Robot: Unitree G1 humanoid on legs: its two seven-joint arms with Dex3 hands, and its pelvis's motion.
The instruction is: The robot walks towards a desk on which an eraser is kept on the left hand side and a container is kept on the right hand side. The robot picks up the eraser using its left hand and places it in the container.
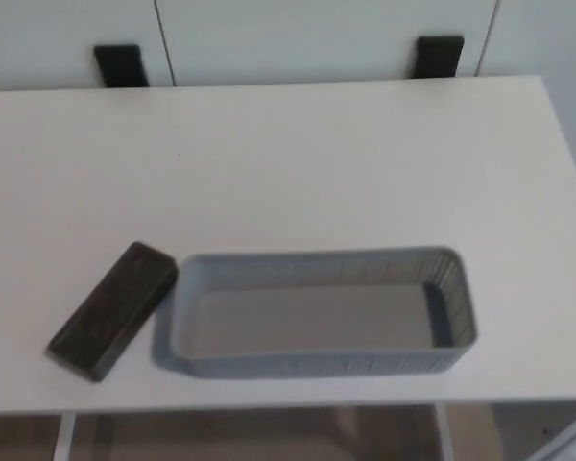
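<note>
A dark, block-shaped eraser (113, 309) lies at an angle on the white desk (298, 163), near the front left. Just to its right stands a grey mesh container (319, 317), long and shallow, with nothing inside. The eraser's upper end nearly touches the container's left corner. Neither of my hands shows in the head view.
The desk's front edge (269, 411) runs just below the container. White cabinet doors with two black handles (120, 65) stand behind the desk. Beige floor shows under the front edge.
</note>
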